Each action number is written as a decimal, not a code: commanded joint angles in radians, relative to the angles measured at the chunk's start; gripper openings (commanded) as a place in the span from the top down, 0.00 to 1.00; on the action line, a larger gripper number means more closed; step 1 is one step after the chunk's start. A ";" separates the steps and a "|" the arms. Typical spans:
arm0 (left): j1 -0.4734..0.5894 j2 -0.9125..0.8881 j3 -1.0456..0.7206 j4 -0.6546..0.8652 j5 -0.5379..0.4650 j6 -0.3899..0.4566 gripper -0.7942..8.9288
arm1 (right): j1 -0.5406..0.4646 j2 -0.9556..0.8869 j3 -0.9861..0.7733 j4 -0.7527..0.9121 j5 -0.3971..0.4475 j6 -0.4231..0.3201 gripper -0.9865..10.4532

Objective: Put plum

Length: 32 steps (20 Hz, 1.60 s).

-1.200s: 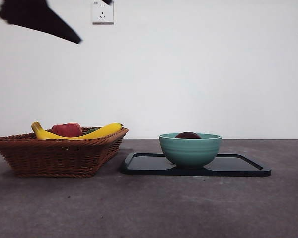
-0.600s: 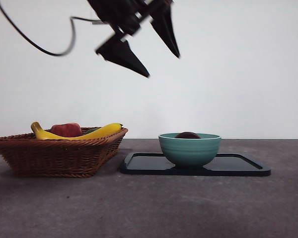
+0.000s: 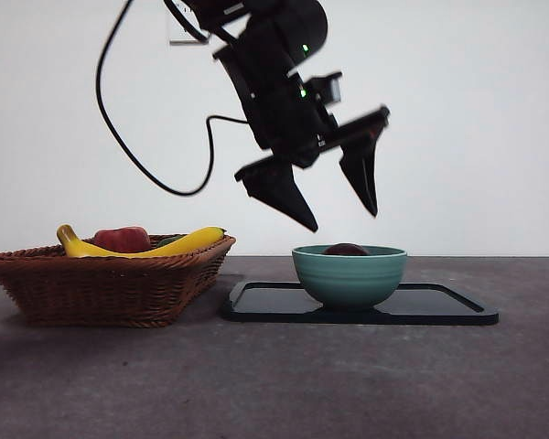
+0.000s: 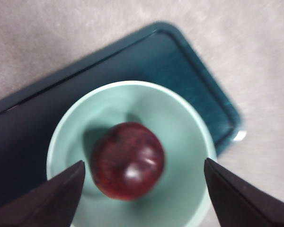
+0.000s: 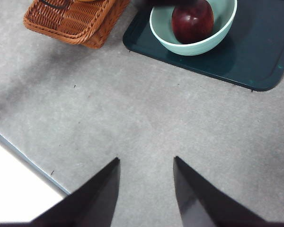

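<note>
Plum (image 4: 128, 161) lying alone in the middle of a pale green bowl (image 4: 189, 123), on a dark tray (image 3: 448, 306) on the desk (image 5: 146, 123). Left gripper (image 3: 339, 206) hanging just above the bowl, jaws spread wide, nothing held. Right gripper (image 5: 146, 189) apart over bare desk, jaws parted, empty. Wicker basket (image 3: 105, 283) beside the tray's end, with bananas (image 3: 188, 242) and red fruit (image 3: 123, 240).

The table is viewed level from a low front camera. The bowl (image 4: 128, 156) is seen closely from directly above by the left wrist camera, while it is viewed obliquely from farther by the right wrist camera; the bowl (image 3: 349, 274) and tray (image 3: 439, 309) are shared by all views.
</note>
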 commanded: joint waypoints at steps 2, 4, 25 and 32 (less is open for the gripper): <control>-0.021 0.051 0.030 0.031 -0.023 0.039 0.50 | 0.005 0.002 0.008 0.010 -0.001 0.008 0.76; -0.025 0.068 0.030 0.035 -0.024 0.053 0.50 | 0.005 0.003 0.008 0.010 -0.001 0.008 0.76; -0.036 0.100 0.037 0.009 -0.060 0.082 0.69 | 0.005 0.003 0.008 0.010 0.000 0.008 0.76; -0.035 0.098 0.241 -0.165 -0.060 0.098 0.69 | 0.005 0.003 0.008 0.010 0.000 0.008 0.76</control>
